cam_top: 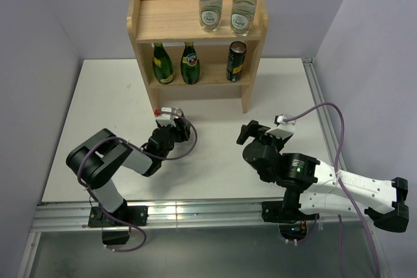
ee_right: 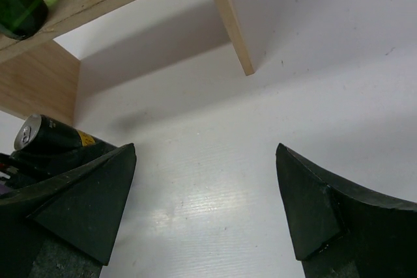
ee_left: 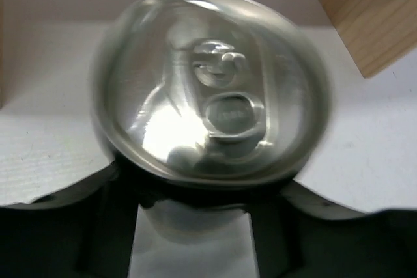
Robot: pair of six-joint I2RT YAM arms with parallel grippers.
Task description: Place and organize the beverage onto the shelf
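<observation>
Left gripper (cam_top: 172,124) jaws were clamped on a can (ee_left: 208,89). The can was seen top-on and blurred in the left wrist view, and tilted off upright in the right wrist view. It was held low, just in front of the shelf (cam_top: 253,89), off the left half. Contact with the table (cam_top: 215,167) could not be told.

Right gripper (ee_right: 205,154) jaws were spread wide apart with nothing between them, above bare table in front of the shelf's right side panel.

On the shelf's top board, a clear bottle (cam_top: 210,1) and a second clear bottle (cam_top: 243,4) were stood upright, side by side, toward the right end. On the shelf's lower board, a green bottle (cam_top: 162,63) and a second green bottle (cam_top: 189,63) were stood at the left and middle. A second can (cam_top: 236,61) was stood at the right, apart from them.
</observation>
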